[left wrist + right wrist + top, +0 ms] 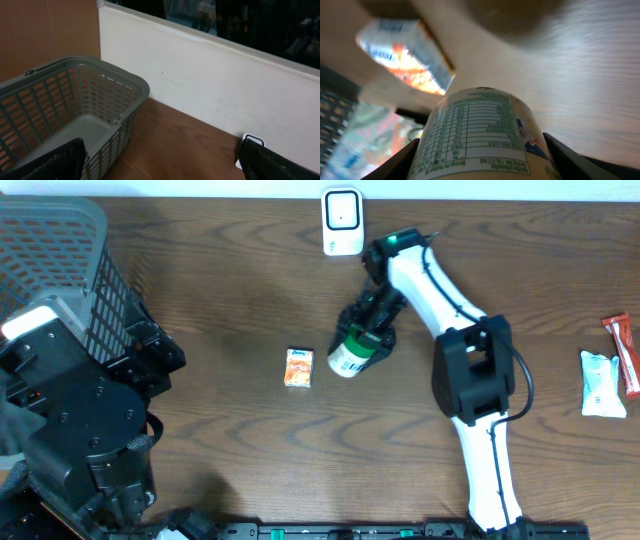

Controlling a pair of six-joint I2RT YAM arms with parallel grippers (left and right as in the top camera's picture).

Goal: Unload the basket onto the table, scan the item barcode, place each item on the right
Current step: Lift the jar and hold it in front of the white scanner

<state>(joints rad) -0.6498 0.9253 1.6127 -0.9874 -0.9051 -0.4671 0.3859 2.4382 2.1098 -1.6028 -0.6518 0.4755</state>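
We see a dark brown wood-grained surface (220, 290), a grey latticed basket (60, 250), an orange-and-white carton (299, 367), and a white container (352, 352) printed in green.

The right arm (425, 280) has smooth white links with a boxy black joint housing (472, 370) midway. A thin black cable (528, 385) loops beside that housing; beyond it a small green light (392, 240) glows. The left arm (80, 410) is bulky matte black, topped by a pale grey block (38, 322). The left gripper (162, 162) has black ribbed fingers (55, 162).

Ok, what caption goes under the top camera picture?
Right gripper grips a can beside an orange box, near the scanner.
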